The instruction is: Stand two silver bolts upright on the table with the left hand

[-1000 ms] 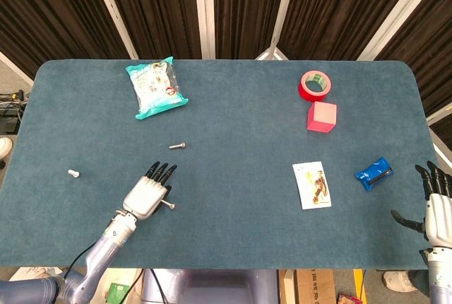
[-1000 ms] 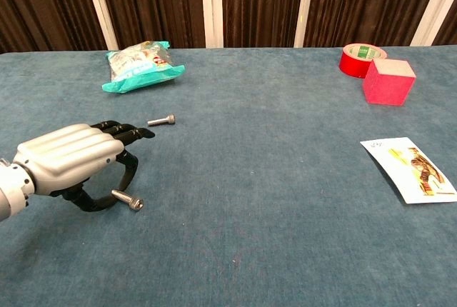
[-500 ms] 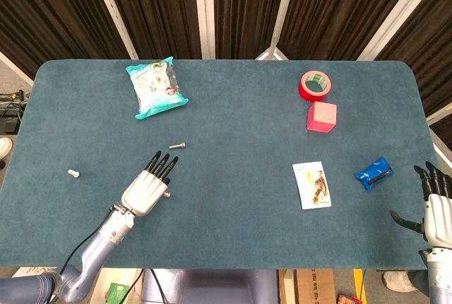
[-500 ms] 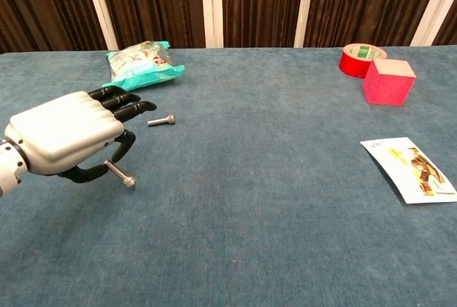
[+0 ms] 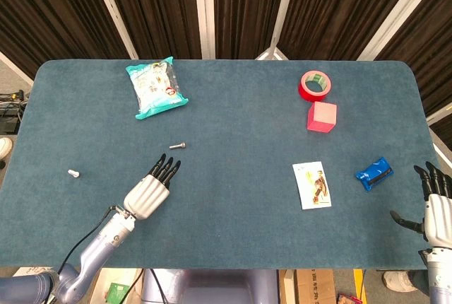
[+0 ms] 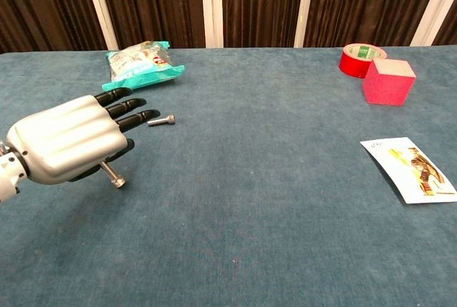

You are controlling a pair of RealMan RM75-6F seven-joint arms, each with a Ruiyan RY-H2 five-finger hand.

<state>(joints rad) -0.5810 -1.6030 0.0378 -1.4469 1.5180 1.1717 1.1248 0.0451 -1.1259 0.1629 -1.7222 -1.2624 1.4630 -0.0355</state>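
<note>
My left hand (image 6: 68,139) hovers low over the near-left part of the table and pinches a silver bolt (image 6: 112,175) beneath its palm. The bolt slants steeply with its head down, close to the cloth; I cannot tell whether it touches. From the head view the left hand (image 5: 150,189) hides this bolt. A second silver bolt (image 5: 177,146) (image 6: 161,120) lies flat just beyond the fingertips. A third small bolt (image 5: 73,173) sits near the left edge. My right hand (image 5: 438,208) stays open over the table's right front corner, holding nothing.
A teal snack bag (image 5: 155,87) lies at the back left. A red tape roll (image 5: 316,85) and a pink cube (image 5: 321,116) stand at the back right. A picture card (image 5: 311,184) and a blue packet (image 5: 373,173) lie toward the right front.
My left hand has lifted the near bolt off the cloth and turned it from lying flat to steeply head-down. The right hand has stayed put.
</note>
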